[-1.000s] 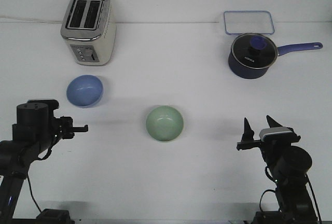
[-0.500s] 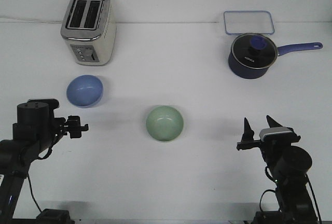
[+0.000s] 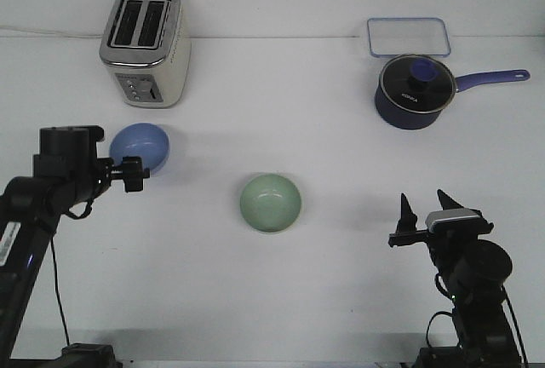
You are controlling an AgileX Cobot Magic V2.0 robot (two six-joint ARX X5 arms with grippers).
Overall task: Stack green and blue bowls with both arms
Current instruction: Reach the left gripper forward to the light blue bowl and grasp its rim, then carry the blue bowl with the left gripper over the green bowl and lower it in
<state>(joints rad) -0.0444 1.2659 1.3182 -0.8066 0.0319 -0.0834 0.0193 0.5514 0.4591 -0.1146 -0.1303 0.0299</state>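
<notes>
Watching over the feed, I saw the left gripper [image 3: 136,173] raised in front of the blue bowl [image 3: 143,146], its tip overlapping the bowl's near rim in the front view; whether it touched the bowl I could not tell, nor whether its fingers were parted or clenched, since they showed only as a dark knob. The blue bowl sat on the white table [image 3: 341,146] just in front of the toaster [image 3: 145,44], on the left side. The green bowl [image 3: 271,202] stood alone near the table's middle, well apart from the blue one and from both arms. The right gripper [image 3: 422,204] hung still above the table at the near right edge with its two pointed fingers spread and holding nothing. At the far right stood the saucepan [image 3: 413,91] with its glass lid, and behind it a clear container [image 3: 409,36].
</notes>
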